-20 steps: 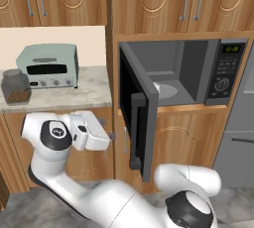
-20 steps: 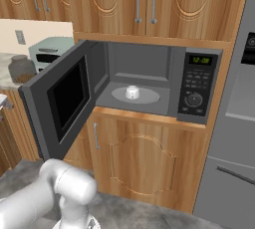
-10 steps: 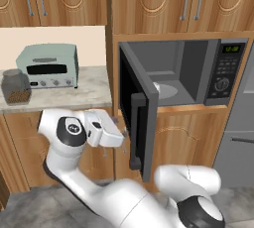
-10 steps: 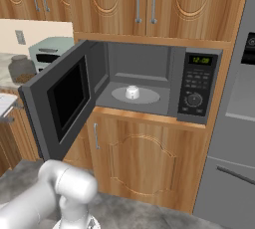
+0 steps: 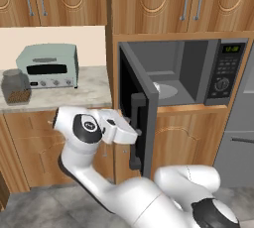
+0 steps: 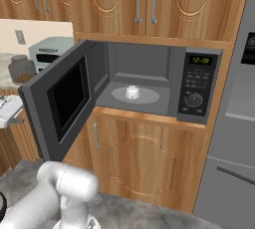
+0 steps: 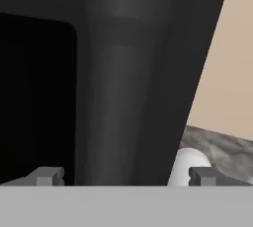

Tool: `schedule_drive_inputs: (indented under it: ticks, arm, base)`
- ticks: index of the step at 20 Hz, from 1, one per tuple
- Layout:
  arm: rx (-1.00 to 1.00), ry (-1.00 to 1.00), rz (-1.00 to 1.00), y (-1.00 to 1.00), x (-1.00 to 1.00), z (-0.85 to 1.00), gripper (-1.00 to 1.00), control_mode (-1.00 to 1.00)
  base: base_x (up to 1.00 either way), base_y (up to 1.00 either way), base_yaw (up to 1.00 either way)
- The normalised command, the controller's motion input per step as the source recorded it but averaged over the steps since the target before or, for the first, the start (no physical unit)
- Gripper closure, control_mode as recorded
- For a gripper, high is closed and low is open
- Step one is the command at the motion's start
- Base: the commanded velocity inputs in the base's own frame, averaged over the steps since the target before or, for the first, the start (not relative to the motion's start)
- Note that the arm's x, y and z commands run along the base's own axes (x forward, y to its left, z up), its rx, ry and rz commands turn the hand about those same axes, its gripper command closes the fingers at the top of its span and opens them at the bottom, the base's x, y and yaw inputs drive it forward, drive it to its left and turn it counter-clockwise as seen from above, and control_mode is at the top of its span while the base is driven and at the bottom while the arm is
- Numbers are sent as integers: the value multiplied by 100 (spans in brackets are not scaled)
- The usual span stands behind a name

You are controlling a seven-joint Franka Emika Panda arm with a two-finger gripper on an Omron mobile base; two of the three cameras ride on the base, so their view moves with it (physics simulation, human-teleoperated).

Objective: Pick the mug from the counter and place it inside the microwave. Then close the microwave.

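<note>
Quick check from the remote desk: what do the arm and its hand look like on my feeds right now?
The arm is glossy white, built of rounded tubular links, with dark circular joint caps ringed in grey. The hand is a boxy white block. Its fingertips are small, square and dark grey. No cables are visible.

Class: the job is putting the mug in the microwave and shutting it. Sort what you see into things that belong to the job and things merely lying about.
Belonging to the job:
mug, already inside
microwave
microwave door, open
counter
gripper, open

Lying about:
toaster oven
glass jar
</note>
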Motion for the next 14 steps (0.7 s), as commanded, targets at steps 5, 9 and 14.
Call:
schedule_drive_inputs:
  ticks: [5,9,14]
  arm:
    - [0,7,0,-30,0,0,-100,-100]
    - [0,10,0,-40,0,0,-100,-100]
    - [0,10,0,-54,0,4,-100,-100]
  base:
    - [0,0,0]
    - [0,0,0]
    - [0,0,0]
